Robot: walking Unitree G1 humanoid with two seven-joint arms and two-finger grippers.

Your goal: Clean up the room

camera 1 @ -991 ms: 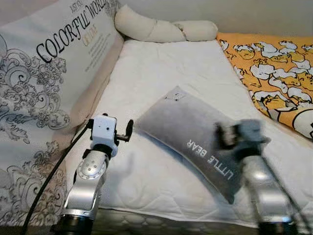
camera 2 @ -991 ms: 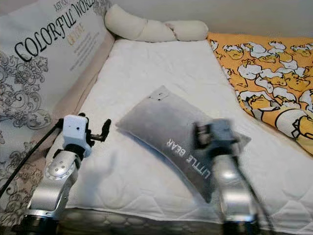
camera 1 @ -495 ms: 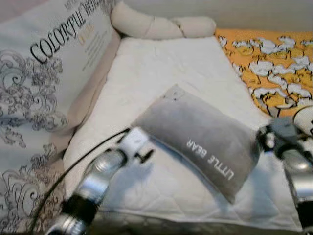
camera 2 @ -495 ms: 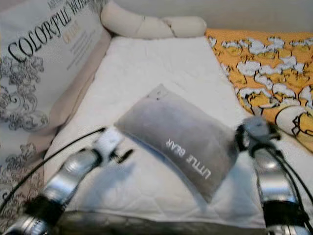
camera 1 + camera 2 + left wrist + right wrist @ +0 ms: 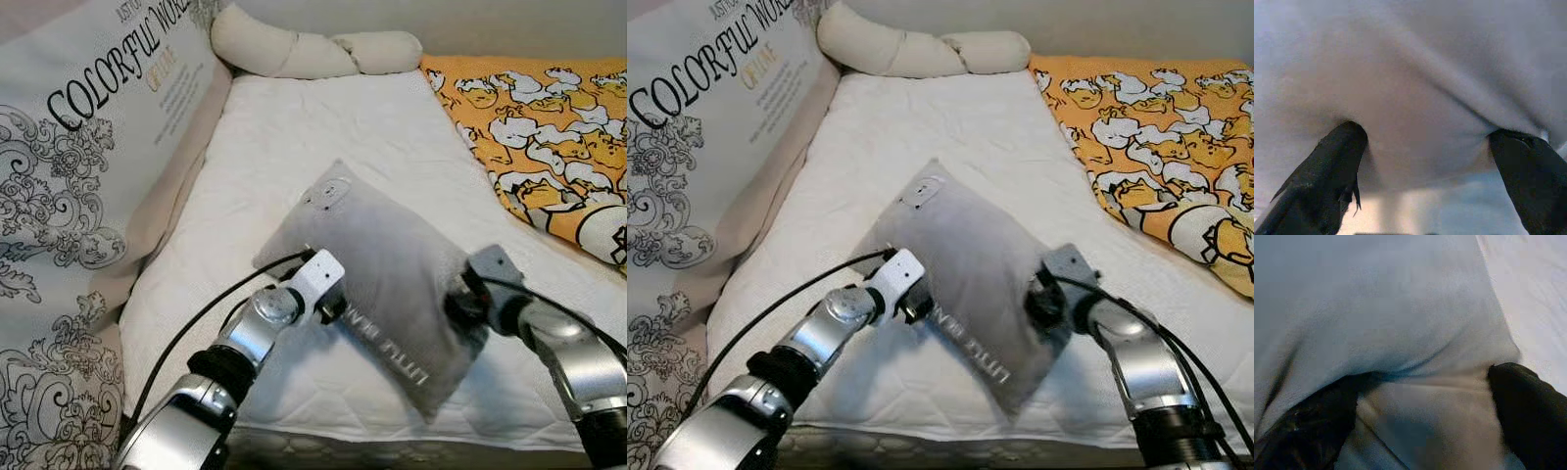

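Observation:
A grey pillow (image 5: 387,255) with "LITTLE BEAR" lettering lies at a slant on the white mattress (image 5: 323,127), its near part bunched up between my two arms. My left gripper (image 5: 331,304) presses into the pillow's left edge. In the left wrist view its fingers (image 5: 1337,161) are spread, with grey fabric puckered between them. My right gripper (image 5: 458,299) is at the pillow's right edge. The right wrist view shows its black fingertips (image 5: 1528,416) sunk into the creased grey fabric (image 5: 1400,323).
A large cushion (image 5: 88,157) printed "COLORFUL WORLD" leans along the left side. A cream knotted bolster (image 5: 304,54) lies at the far end. An orange duck-print blanket (image 5: 539,127) covers the right side. The mattress front edge runs just below my arms.
Both arms have swung inward from beside the pillow and closed in on its two edges. The pillow has turned and bunched up between them.

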